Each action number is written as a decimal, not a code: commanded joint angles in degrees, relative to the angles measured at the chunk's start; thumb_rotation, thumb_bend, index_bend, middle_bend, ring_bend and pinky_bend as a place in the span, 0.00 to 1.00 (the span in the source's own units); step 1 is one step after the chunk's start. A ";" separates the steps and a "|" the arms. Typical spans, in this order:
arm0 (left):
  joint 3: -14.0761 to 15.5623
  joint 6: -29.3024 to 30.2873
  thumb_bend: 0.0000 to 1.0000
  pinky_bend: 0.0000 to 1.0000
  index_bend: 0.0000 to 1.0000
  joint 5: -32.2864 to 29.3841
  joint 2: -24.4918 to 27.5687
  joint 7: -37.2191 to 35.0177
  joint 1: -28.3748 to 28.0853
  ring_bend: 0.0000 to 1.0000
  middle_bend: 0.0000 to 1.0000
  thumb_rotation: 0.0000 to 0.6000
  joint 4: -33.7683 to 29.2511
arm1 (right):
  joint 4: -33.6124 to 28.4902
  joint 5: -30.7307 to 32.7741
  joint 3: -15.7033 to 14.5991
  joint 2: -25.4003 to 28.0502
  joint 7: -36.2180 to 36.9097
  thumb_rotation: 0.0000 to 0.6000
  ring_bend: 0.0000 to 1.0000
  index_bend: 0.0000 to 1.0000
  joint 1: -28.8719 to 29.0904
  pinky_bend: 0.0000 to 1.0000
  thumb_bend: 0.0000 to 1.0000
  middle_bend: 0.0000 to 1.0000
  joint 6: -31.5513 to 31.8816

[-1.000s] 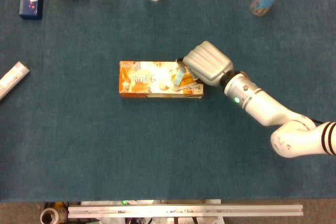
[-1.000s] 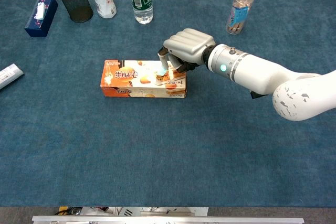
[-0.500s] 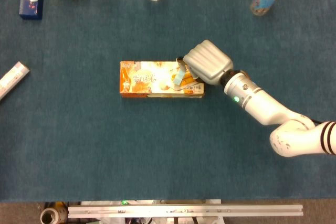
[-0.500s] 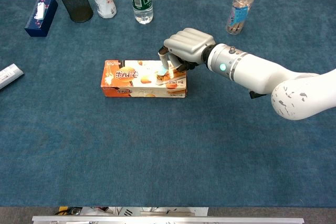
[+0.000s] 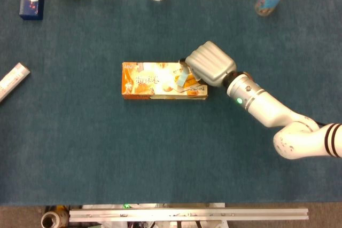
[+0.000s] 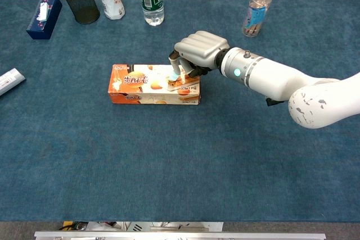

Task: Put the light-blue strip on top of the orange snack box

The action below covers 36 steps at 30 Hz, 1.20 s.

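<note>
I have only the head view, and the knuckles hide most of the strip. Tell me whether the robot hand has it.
Observer: Yes. From the chest view, the right robot hand pinches the light-blue strip beneath its curled fingers.
Operator: Report how the strip hangs.
Observer: Roughly upright, with its lower end down at the top face of the orange snack box, near the box's right end. I cannot tell whether it touches.
</note>
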 commanded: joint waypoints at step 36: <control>0.15 0.56 0.17 0.63 0.20 0.06 0.15 -0.18 0.56 0.70 0.71 1.00 0.05 | 1.71 -1.09 0.87 -0.88 1.78 1.00 1.00 0.48 -0.25 1.00 1.00 1.00 0.57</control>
